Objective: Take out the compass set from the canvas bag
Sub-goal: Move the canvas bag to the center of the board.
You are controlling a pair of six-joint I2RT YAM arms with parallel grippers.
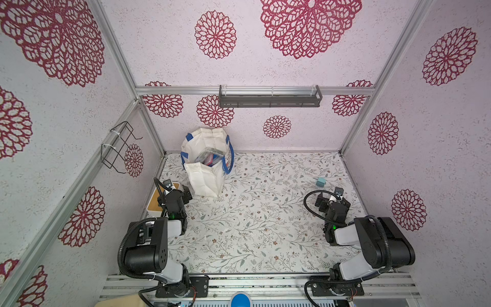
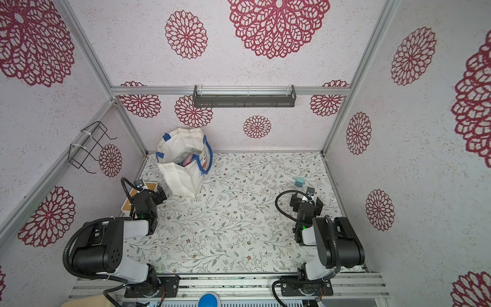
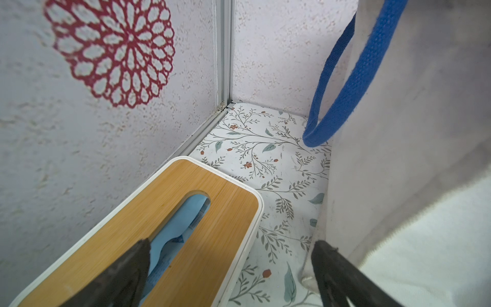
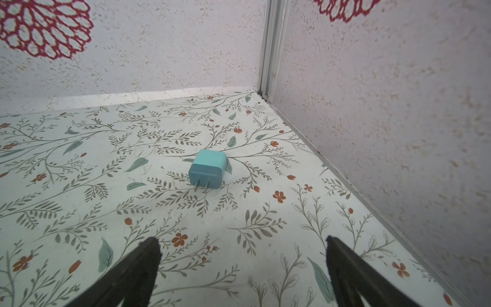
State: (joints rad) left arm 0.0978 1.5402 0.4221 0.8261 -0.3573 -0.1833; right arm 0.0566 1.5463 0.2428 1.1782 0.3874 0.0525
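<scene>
Canvas bag (image 1: 204, 179) upright, mouth upward

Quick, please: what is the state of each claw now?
Left claw: open, holding nothing, beside the canvas bag.
Right claw: open, holding nothing.

The left claw (image 3: 231, 247) sits between box (image 3: 225, 202) at its left and bag (image 1: 204, 175) just right and ahead; cases (image 1: 211, 155) stand inside the bag. Plug (image 4: 208, 170) lies on desk (image 4: 79, 186) ahead of right claw (image 4: 243, 242), apart.
</scene>
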